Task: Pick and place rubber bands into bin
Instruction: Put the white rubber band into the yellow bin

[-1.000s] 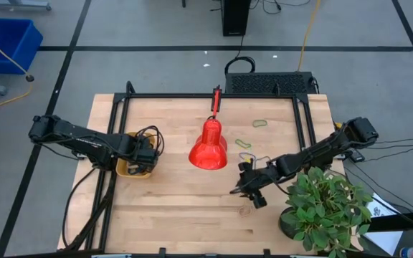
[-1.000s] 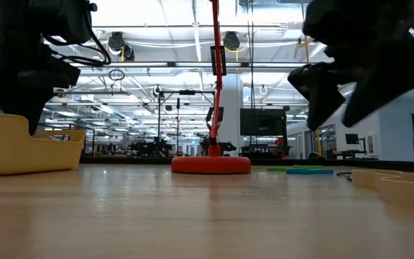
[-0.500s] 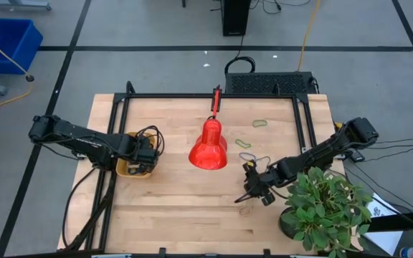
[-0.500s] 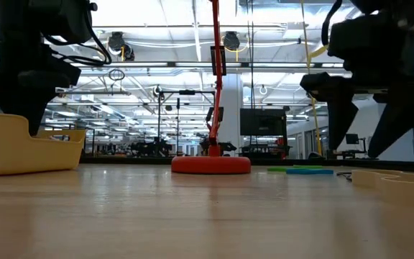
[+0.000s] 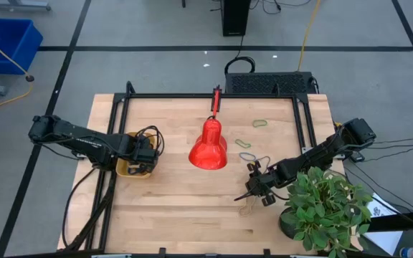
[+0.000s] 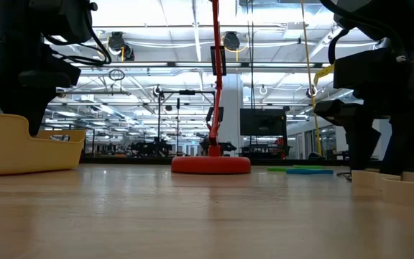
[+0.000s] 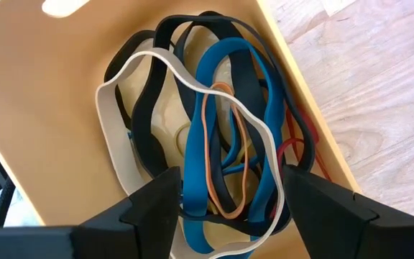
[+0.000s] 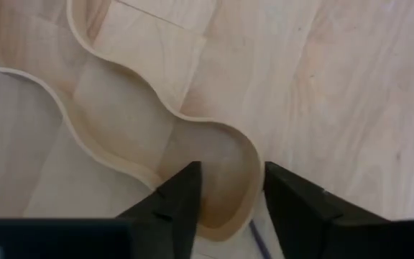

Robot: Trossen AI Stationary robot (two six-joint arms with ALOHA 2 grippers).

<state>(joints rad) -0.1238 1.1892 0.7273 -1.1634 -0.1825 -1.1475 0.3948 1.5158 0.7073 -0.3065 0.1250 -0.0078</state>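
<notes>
A wavy tan rubber band [image 8: 256, 169] lies flat on the wooden table near its front right [image 5: 246, 209]. My right gripper [image 8: 230, 180] is open and points down over it [image 5: 254, 193], with one finger on each side of the band's looped end. Several more bands, green [image 5: 260, 122], green [image 5: 243, 143] and grey [image 5: 246, 156], lie on the table farther back. My left gripper [image 7: 228, 180] is open and empty just above the yellow bin [image 5: 124, 170] at the table's left. The bin [image 7: 49, 108] holds black, blue, white, orange and red bands. My right gripper comes from above with its open fingers [image 8: 182, 194] on either side of the tan band's looped end [image 8: 236, 223]. The band lies flat on the table. I cannot tell whether a finger touches it.
A red lamp [image 5: 208, 147] stands at the table's middle, between the two arms. A potted plant [image 5: 321, 208] stands at the front right corner, close to my right arm. A black frame [image 5: 214, 95] runs along the table's edges.
My right gripper has gone down and a little toward the near and right edges. It has turned from a raised slant to pointing down over the tan band.
</notes>
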